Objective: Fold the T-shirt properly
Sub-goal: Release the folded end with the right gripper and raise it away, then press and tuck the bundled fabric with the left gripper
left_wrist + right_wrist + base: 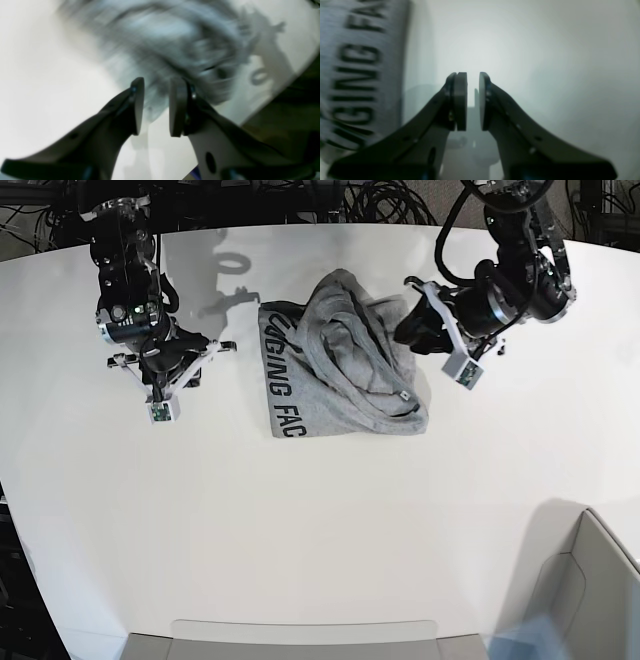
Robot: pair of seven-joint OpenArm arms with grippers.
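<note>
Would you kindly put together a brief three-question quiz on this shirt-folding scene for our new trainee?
1. True or false: the T-shirt lies neatly folded on the table.
2. Which gripper hangs nearer the shirt's rumpled side? A) left gripper B) right gripper
3. Fill in: the black lettering faces ____.

Key:
1. False; it is bunched and creased.
2. A; in the left wrist view its jaws stand apart, nothing between them.
3. Up, along the shirt's edge toward the right gripper, whose jaws show a narrow empty gap.
</note>
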